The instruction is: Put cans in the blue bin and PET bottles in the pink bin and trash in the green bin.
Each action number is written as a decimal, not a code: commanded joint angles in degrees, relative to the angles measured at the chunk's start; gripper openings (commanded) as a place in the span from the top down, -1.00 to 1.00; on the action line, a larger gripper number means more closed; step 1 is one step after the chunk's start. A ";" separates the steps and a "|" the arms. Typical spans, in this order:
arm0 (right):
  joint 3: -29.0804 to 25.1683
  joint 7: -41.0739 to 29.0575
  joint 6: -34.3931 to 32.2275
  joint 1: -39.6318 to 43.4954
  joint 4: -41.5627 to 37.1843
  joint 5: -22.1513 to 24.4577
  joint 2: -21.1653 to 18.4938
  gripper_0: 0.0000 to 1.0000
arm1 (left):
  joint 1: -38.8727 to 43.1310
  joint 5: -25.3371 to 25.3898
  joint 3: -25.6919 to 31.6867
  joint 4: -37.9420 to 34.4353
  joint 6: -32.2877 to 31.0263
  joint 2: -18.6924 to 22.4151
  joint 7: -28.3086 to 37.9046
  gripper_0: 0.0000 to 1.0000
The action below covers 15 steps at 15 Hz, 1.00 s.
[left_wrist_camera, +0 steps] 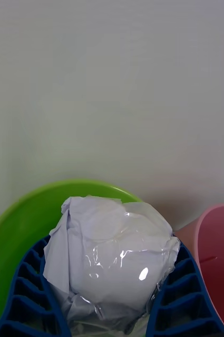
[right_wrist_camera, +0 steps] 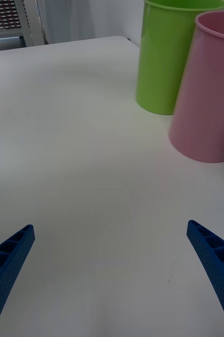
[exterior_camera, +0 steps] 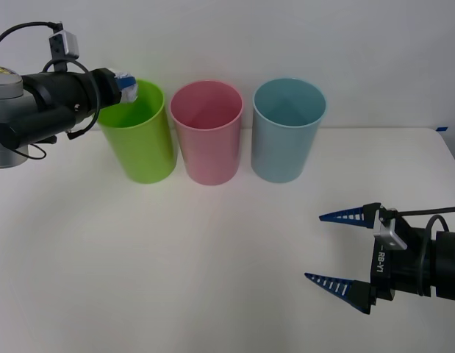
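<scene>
In the upper left of the front view, our left gripper [exterior_camera: 126, 86] holds the trash [exterior_camera: 129, 85] clamped between its fingers [left_wrist_camera: 30, 295], poised at the near rim of the green bin [exterior_camera: 142, 147]. To finish well, we centre the wad over the bin's mouth, clear of the pink bin [exterior_camera: 207, 136], before opening the fingers. Our right gripper [exterior_camera: 343, 250] waits at lower right above the counter [exterior_camera: 176, 265], fingers spread wide.
</scene>
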 commanded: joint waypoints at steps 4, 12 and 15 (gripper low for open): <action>0.00 0.00 0.00 0.00 0.00 0.00 0.00 -1.00 | -0.35 1.16 -0.34 0.10 -0.04 -0.33 -0.07 1.00; 0.00 0.00 0.00 0.00 0.00 0.00 0.00 -1.00 | -0.35 1.59 -0.52 0.36 0.04 -0.51 -0.07 1.00; 0.00 0.00 0.00 0.00 0.00 0.00 0.00 -1.00 | -0.44 1.59 -0.52 0.54 1.19 -0.42 -0.68 0.46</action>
